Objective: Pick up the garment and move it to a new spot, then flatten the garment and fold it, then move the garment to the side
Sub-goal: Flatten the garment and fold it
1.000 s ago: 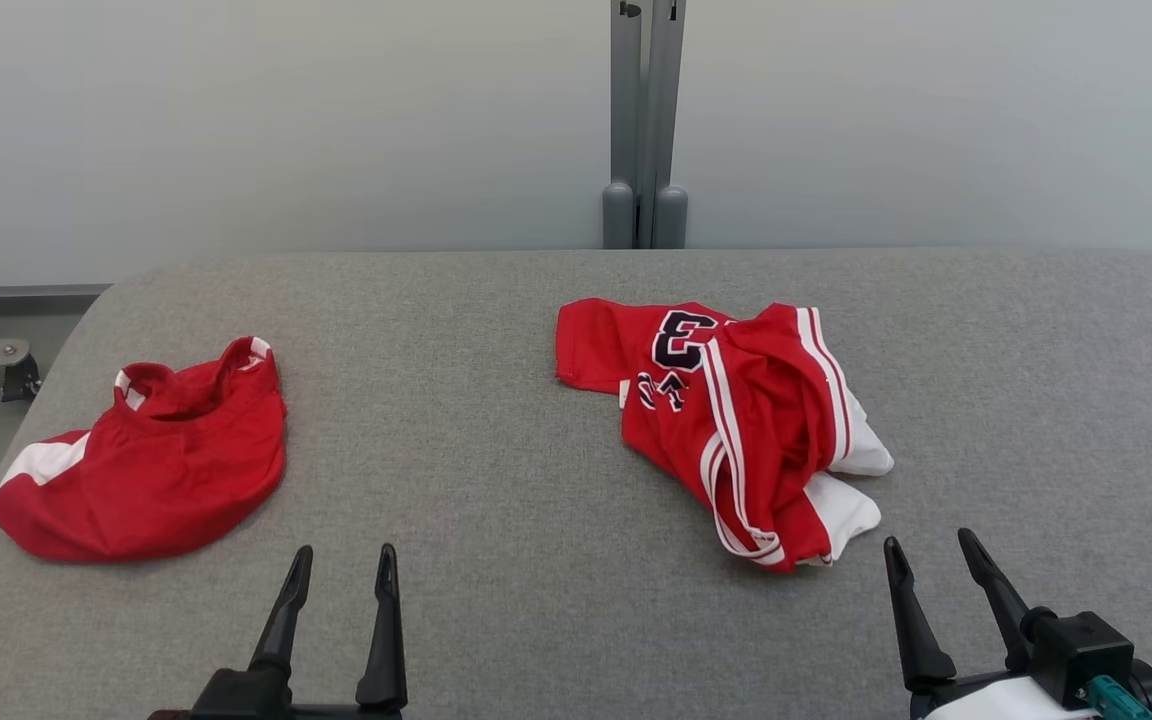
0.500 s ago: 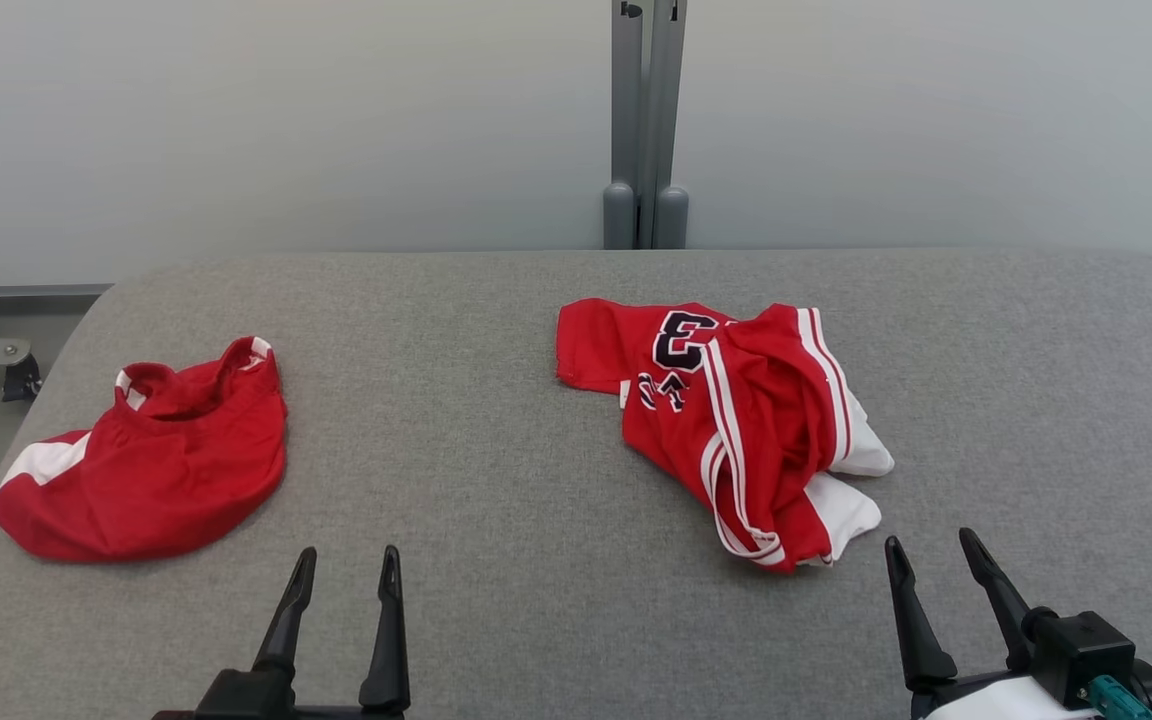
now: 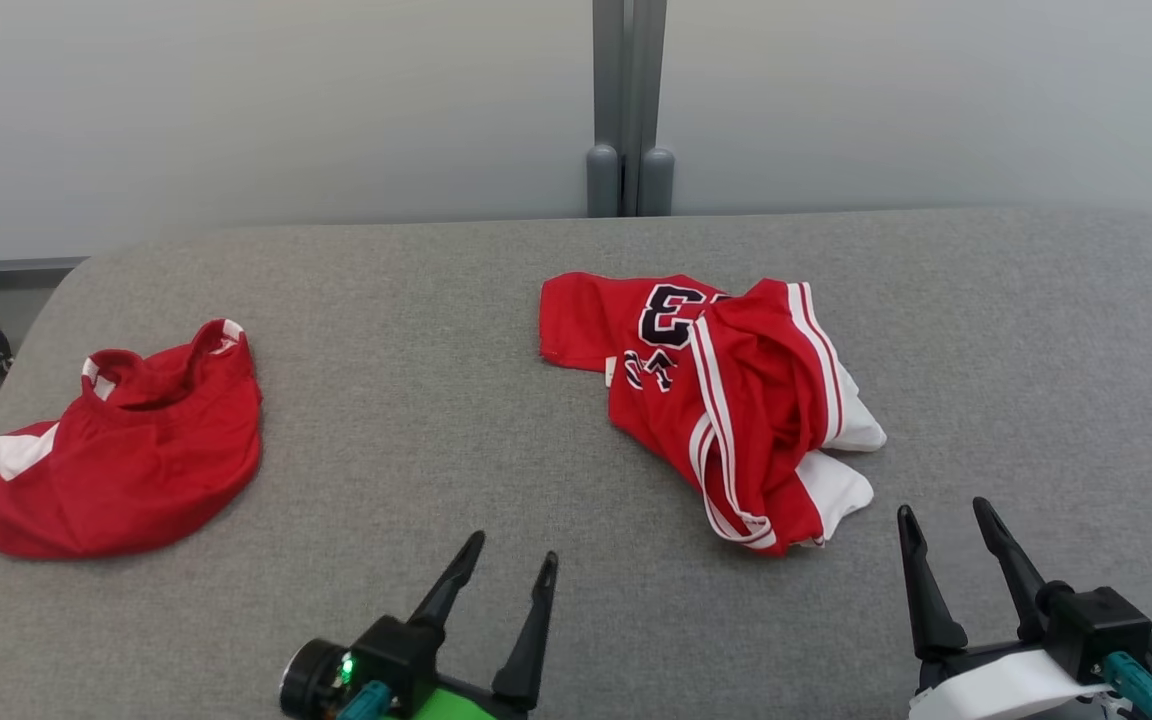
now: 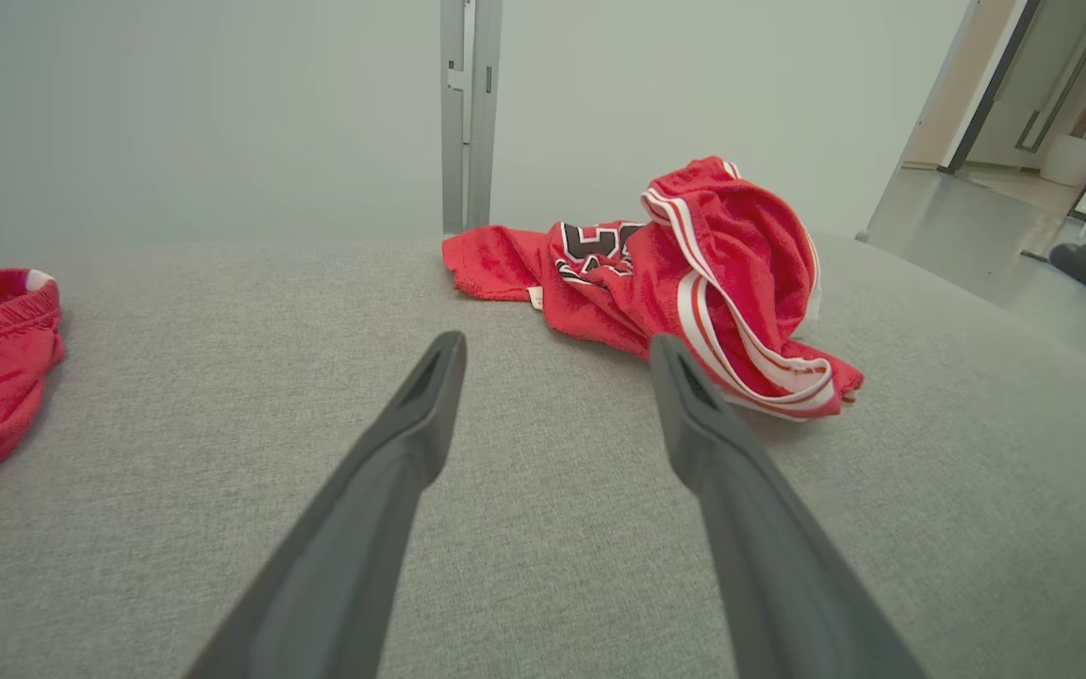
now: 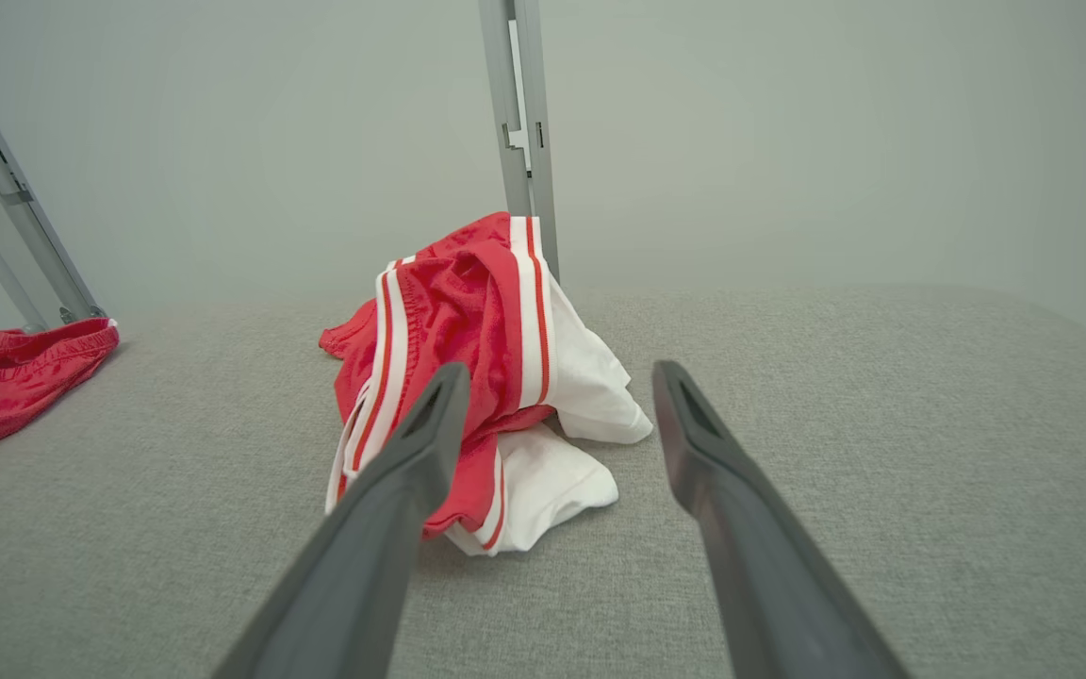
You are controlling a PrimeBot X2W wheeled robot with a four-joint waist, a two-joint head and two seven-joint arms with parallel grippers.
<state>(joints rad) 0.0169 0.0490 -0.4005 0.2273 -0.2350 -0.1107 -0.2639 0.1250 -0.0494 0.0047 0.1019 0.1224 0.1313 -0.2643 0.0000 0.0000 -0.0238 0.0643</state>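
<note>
Lying apart, two red garments (jersey (image 3: 736,400), plain bundle (image 3: 126,470)); left gripper (image 3: 515,545), right gripper (image 3: 942,505) jaws spread.

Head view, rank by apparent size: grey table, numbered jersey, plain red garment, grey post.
1. grey table
2. numbered jersey and plain red garment: too alike to rank
3. grey post

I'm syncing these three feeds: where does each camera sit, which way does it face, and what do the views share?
Head view: on the head, looking forward and down at the grey table; the open left pincer and right pincer rise from the bottom edge.
Left wrist view: low over the table, looking along the left pincer toward the crumpled jersey.
Right wrist view: along the right pincer, jersey close ahead.
Shared: all three show the jersey and the grey post.
</note>
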